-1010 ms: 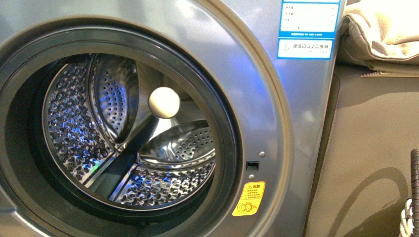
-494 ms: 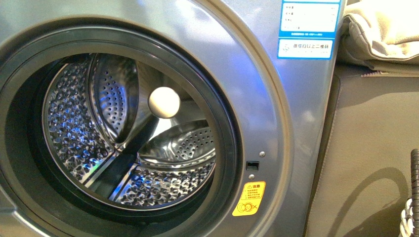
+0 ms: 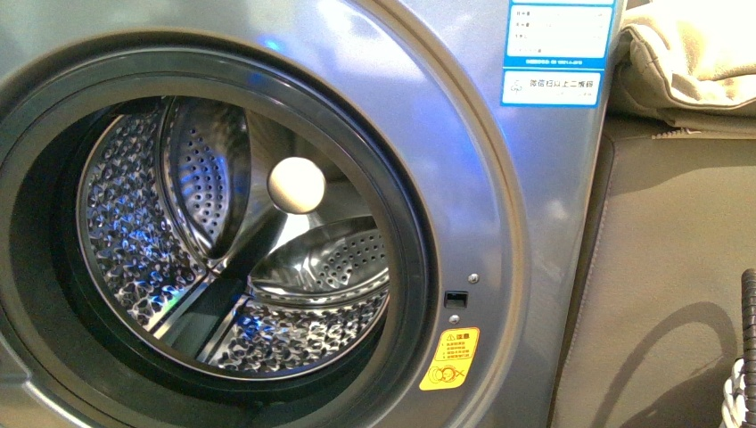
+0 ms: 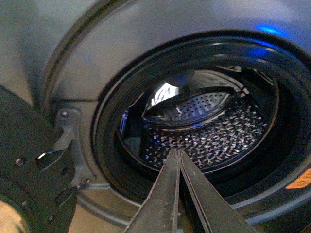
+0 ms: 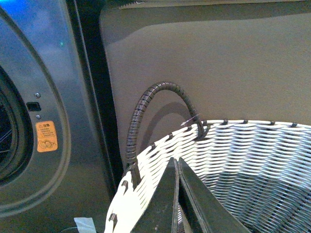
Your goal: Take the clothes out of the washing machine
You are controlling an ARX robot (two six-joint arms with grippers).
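Note:
The grey-silver washing machine (image 3: 464, 160) fills the front view, its porthole open onto the perforated steel drum (image 3: 134, 241). No clothes show in the drum or anywhere else; they are out of view. A pale round knob (image 3: 296, 185) sits at the drum's back. In the left wrist view my left gripper (image 4: 177, 151) is shut and empty, pointing into the drum (image 4: 218, 136) from just outside the dark rim. In the right wrist view my right gripper (image 5: 176, 160) is shut and empty, held over the open inside of the woven basket (image 5: 243, 138).
The open door and its hinge (image 4: 53, 155) stand at the washer's left side. The basket's dark handle (image 5: 146, 104) arches beside the machine's right flank, and shows again in the front view (image 3: 747, 303). A brown padded surface (image 3: 669, 250) with beige fabric (image 3: 686, 62) lies right of the washer.

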